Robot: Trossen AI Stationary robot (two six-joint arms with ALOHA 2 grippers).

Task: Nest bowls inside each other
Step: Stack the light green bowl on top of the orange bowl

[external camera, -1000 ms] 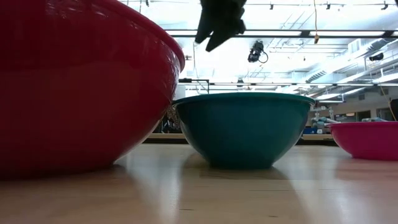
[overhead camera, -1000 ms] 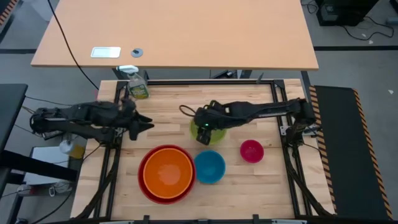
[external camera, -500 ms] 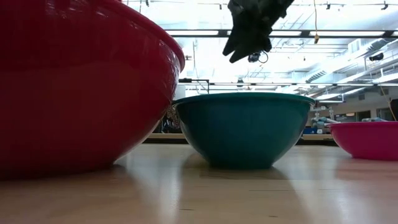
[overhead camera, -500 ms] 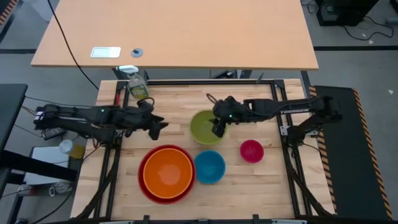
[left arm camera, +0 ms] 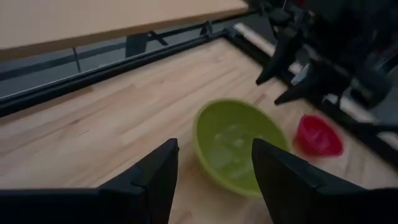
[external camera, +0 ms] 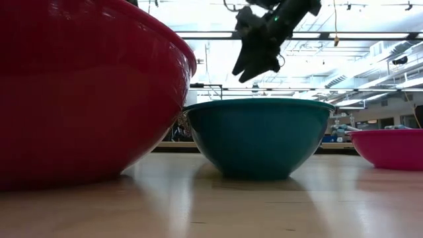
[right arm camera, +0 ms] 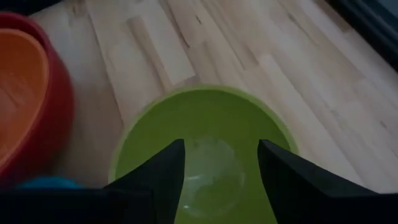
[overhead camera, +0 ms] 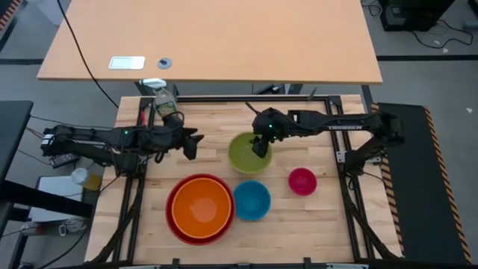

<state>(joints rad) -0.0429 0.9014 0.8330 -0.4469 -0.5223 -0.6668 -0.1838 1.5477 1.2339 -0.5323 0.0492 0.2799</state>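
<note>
Since a second ago, your right gripper (overhead camera: 259, 148) has moved from the green bowl's front-left part to its right part, and your left gripper (overhead camera: 191, 142) has pushed further toward it. On the table (overhead camera: 209, 123), your red bowl (overhead camera: 173, 217) sits at the near left with the orange bowl (overhead camera: 202, 207) nested inside. Your green bowl (overhead camera: 243, 159) stands empty behind them. Your teal bowl (overhead camera: 252, 199) sits just beside the red one. Your pink bowl (overhead camera: 302, 181) stands alone, right. Both grippers hover with fingers spread, holding nothing.
</note>
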